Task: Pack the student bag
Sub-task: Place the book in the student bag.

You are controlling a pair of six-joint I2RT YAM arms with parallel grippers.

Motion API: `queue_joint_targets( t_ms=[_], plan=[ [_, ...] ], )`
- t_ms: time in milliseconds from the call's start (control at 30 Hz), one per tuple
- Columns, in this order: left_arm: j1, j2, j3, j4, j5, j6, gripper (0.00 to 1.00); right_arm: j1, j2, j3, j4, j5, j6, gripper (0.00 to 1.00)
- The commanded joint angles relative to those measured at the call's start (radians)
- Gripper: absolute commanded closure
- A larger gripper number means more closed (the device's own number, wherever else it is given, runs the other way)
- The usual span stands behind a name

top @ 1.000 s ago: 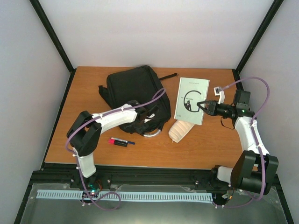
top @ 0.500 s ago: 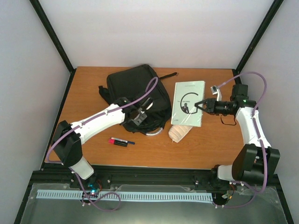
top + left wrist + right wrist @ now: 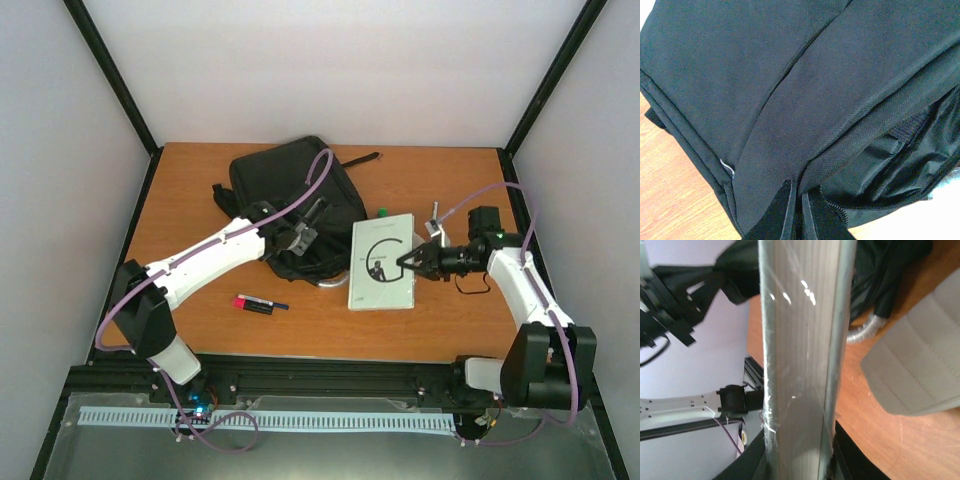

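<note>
Overhead: the student bag (image 3: 290, 185) slumps slightly left of centre on the worktop (image 3: 190, 200), its near edge pinched by the left end effector (image 3: 305, 235).

Left wrist: clenched fingers (image 3: 777, 217) nip limp black fabric beside the open mouth. It is soft and likely to sag, so the seamed rim looks the surest hold.

Right wrist: the right end effector (image 3: 797, 465) clamps a booklet (image 3: 800, 340) by its edge.

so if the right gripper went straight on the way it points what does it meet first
The right gripper, shut on the book, points toward the student bag; the book's far edge would probably reach the bag's near side first, though heights are hard to judge.
</note>
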Motion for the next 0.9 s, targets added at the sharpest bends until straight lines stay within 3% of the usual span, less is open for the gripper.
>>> queue_joint_targets(
  t_ms=[0, 433, 867],
  plan=[
    [0.002, -0.062, 0.031, 0.101, -0.028, -0.033, 0.99, 0.069, -0.07, -0.079, 0.098, -0.034, 0.1, 0.97],
    [0.016, -0.191, -0.077, 0.206, 0.014, -0.008, 0.99, 0.301, 0.086, -0.032, 0.233, -0.058, 0.114, 0.97],
    [0.021, -0.262, -0.139, 0.276, 0.004, 0.017, 0.99, 0.43, 0.466, 0.282, 0.143, -0.224, -0.011, 0.97]
  ],
)
